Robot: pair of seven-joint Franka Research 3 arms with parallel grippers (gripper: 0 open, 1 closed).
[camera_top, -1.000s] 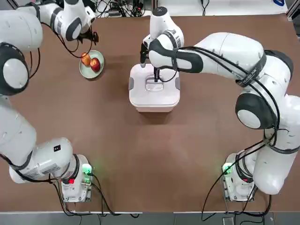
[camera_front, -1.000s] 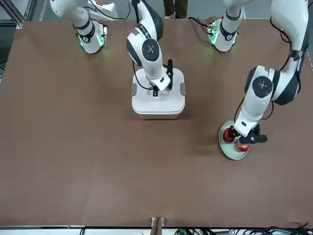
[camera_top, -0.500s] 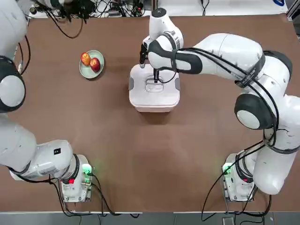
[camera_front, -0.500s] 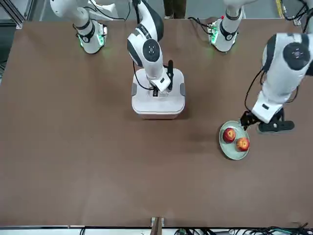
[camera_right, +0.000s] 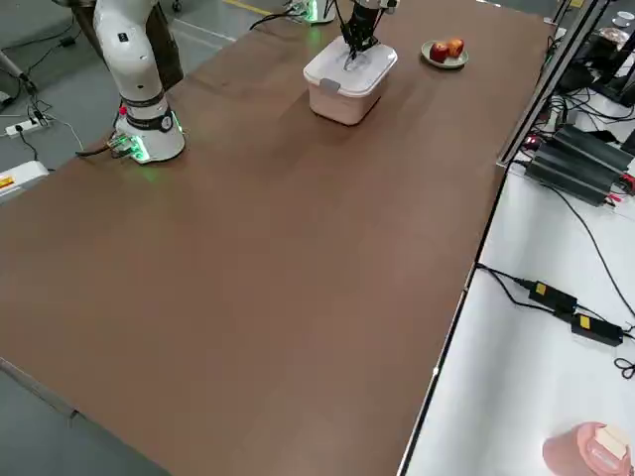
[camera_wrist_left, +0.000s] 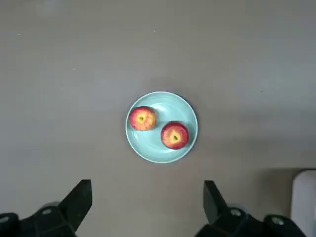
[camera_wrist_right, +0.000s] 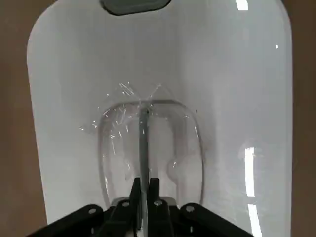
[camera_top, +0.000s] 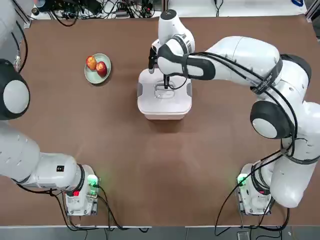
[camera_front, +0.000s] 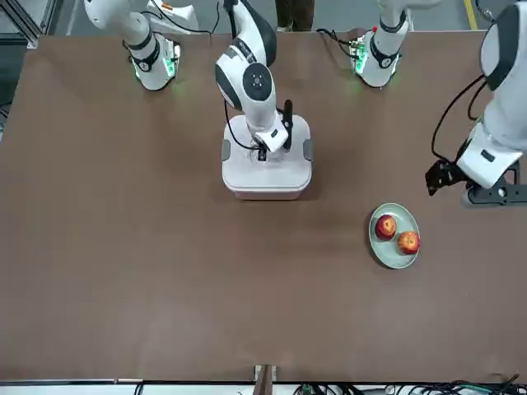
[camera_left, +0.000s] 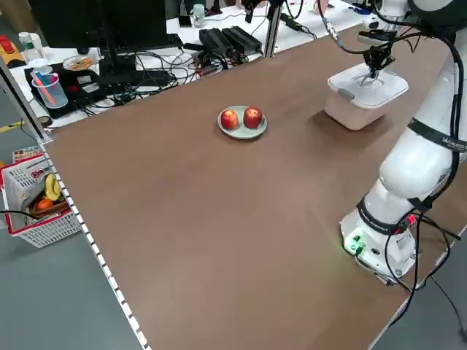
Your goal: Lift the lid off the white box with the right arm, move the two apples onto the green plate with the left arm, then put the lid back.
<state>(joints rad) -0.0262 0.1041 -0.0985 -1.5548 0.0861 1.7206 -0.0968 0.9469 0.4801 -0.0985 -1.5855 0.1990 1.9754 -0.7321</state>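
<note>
While the right gripper (camera_wrist_right: 142, 197) pinches the flat handle of the lid (camera_top: 165, 89) sitting on the white box (camera_front: 266, 183), the left gripper (camera_wrist_left: 148, 210) hangs spread wide, high above the green plate (camera_wrist_left: 161, 127), which holds both apples (camera_wrist_left: 142, 118) side by side.
</note>
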